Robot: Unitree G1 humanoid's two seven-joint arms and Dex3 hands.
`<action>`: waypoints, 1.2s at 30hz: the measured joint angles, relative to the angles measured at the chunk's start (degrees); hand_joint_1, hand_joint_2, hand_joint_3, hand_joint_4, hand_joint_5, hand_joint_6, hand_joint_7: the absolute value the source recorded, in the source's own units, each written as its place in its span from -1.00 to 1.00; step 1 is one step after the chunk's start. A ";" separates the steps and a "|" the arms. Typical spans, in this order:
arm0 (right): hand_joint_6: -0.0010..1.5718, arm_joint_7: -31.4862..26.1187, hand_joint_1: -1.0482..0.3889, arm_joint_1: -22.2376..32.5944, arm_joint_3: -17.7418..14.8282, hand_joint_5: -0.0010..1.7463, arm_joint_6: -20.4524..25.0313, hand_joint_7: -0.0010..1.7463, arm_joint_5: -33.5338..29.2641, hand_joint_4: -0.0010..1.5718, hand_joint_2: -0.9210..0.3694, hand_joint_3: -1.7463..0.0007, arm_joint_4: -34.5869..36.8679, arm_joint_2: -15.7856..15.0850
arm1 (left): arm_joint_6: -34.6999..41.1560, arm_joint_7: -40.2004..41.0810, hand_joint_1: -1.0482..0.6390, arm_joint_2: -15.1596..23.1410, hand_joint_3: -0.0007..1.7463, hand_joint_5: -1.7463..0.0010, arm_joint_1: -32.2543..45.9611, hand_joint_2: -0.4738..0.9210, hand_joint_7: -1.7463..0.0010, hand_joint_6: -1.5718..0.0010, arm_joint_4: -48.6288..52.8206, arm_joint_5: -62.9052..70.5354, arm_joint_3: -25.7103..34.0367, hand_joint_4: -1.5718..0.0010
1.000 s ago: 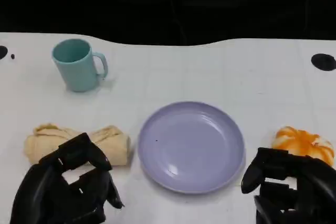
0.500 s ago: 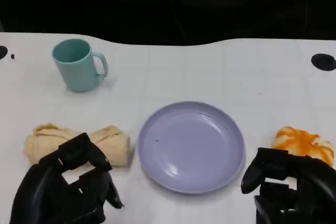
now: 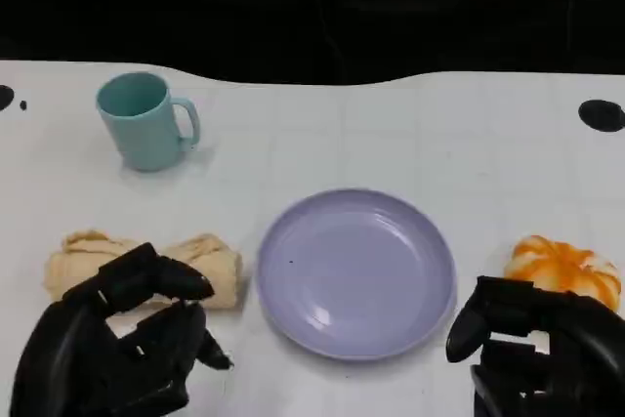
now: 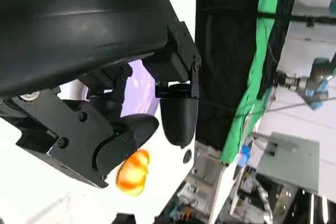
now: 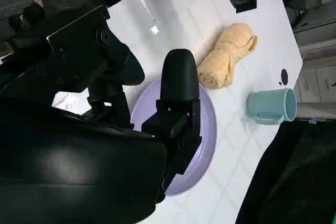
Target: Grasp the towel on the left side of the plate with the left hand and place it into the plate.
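We see the left hand slightly further left in the head view than a second ago, its upper fingers now reaching flatter across the near edge of the towel. The hand holds nothing, fingers apart. The rolled, pale yellow towel lies on the white table just beyond those fingers, to the left of the plate, and has not moved.

The right hand sits where it was, at the plate's right; its fingers are bent with nothing in them, and we cannot tell how tightly they are curled. Just beyond it lies an orange-and-white object.

The lilac plate, between the two hands, carries nothing. The teal mug stands upright well beyond the left hand, handle toward the right; we cannot see anything inside it.
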 measured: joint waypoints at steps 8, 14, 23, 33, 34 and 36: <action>-0.18 -0.73 0.52 0.00 0.96 1.00 0.12 0.70 0.01 -0.15 -0.44 -0.36 -0.32 0.02 | -7.12 -0.42 -0.16 1.38 -0.86 0.56 -0.03 1.00 1.00 0.30 0.33 8.50 -0.19 0.36; -0.18 -1.47 0.52 -0.13 1.38 1.00 0.41 0.71 0.02 -0.15 -0.43 -0.37 -0.93 0.05 | -14.39 -1.47 -0.28 4.17 -0.90 0.64 0.29 1.00 1.00 0.45 2.28 17.01 -1.21 0.48; -0.17 -1.13 0.49 -0.18 0.92 1.00 0.76 0.70 0.41 -0.15 -0.42 -0.36 -1.53 -0.03 | -17.03 -1.44 -0.24 11.47 -0.97 0.65 -1.94 1.00 1.00 0.54 1.58 38.20 -4.70 0.62; -0.18 -0.62 0.49 -0.03 0.14 1.00 1.18 0.69 0.58 -0.15 -0.42 -0.37 -1.61 -0.13 | -8.44 -7.00 -0.40 21.37 -0.91 0.68 -10.29 1.00 1.00 0.60 -0.32 61.93 -10.85 0.67; -0.18 -0.62 0.49 0.08 0.10 1.00 1.19 0.69 0.56 -0.15 -0.42 -0.37 -1.66 -0.14 | -7.99 -7.88 -0.41 22.09 -0.91 0.68 -11.21 1.00 1.00 0.61 0.29 64.04 -11.59 0.67; -0.18 -0.62 0.49 0.20 0.05 1.00 1.25 0.69 0.57 -0.15 -0.42 -0.38 -1.81 -0.15 | -7.18 -10.11 -0.40 23.69 -0.94 0.70 -13.58 1.00 1.00 0.61 2.52 68.12 -13.53 0.68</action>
